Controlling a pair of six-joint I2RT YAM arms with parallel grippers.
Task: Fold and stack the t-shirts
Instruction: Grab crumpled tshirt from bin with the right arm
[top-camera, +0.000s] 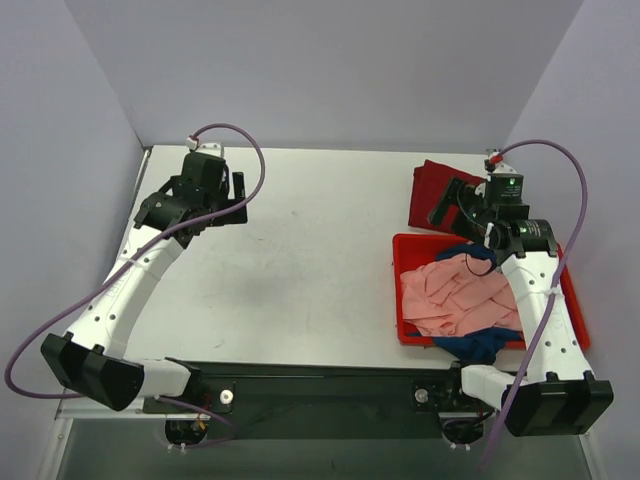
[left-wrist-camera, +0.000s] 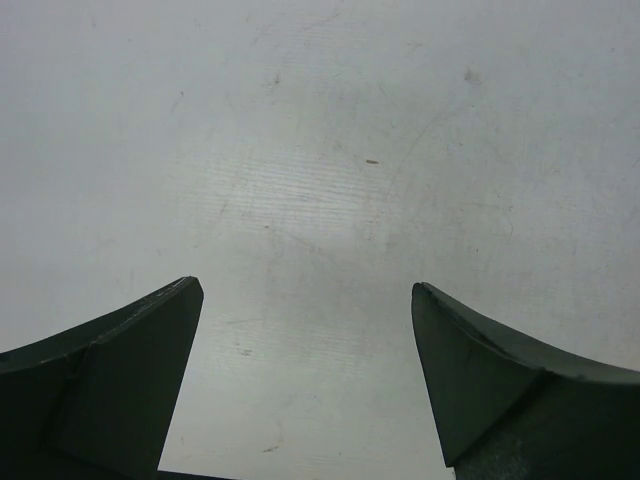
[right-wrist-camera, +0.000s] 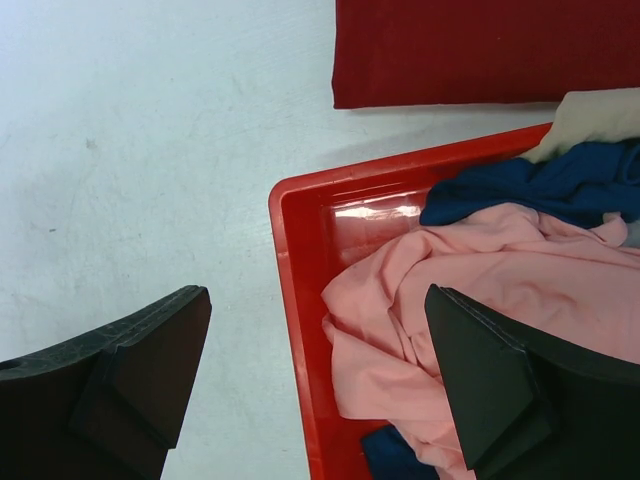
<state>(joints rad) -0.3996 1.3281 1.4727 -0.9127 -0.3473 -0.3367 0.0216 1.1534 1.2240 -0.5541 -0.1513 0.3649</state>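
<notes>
A dark red t-shirt (top-camera: 432, 188) (right-wrist-camera: 480, 50) lies folded flat on the table, just behind the red tub (top-camera: 397, 290) (right-wrist-camera: 297, 300). In the tub, a crumpled salmon-pink t-shirt (top-camera: 455, 295) (right-wrist-camera: 490, 270) lies on top of a navy blue t-shirt (top-camera: 482, 346) (right-wrist-camera: 540, 185). My right gripper (top-camera: 447, 206) (right-wrist-camera: 318, 295) hangs open over the tub's far left corner, one finger above the table and the other above the pink cloth, holding nothing. My left gripper (top-camera: 238, 200) (left-wrist-camera: 306, 290) is open over bare table at the far left, with nothing in it.
A bit of cream cloth (right-wrist-camera: 600, 115) shows at the tub's back edge beside the navy shirt. The tub stands at the near right of the white table (top-camera: 300, 250). Grey walls close in the back and both sides.
</notes>
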